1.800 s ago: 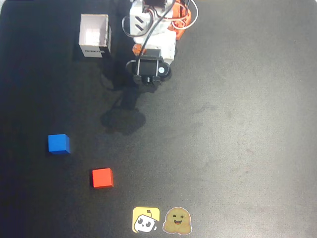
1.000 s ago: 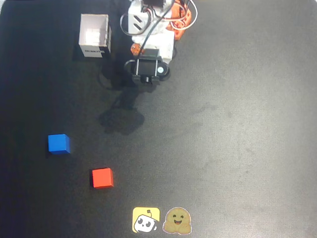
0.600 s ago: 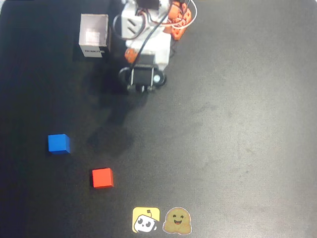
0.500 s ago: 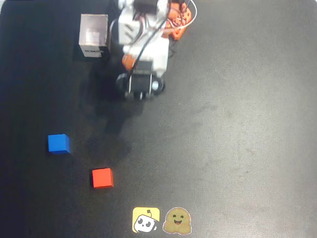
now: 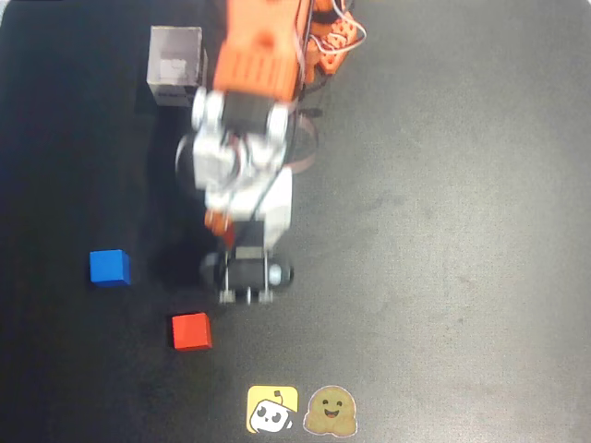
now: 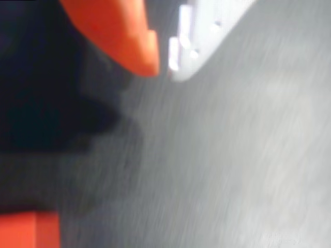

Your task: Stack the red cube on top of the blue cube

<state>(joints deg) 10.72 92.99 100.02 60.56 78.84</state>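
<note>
You've got a black table (image 5: 462, 231), matte w/ faint scuff marks toward the right in the overhead view. Far left sits a white open box (image 5: 175, 66), upright, opening facing up, a dark label strip on its near wall. At the near edge, approx centre, two stickers lie flat just beside each other: a yellow square sticker (image 5: 271, 409) w/ a small cartoon figure on the left, a brown smiley blob sticker (image 5: 331, 411) on the right.

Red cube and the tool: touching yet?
Apart. The overhead view shows bare table between the red cube and the tool.
</note>
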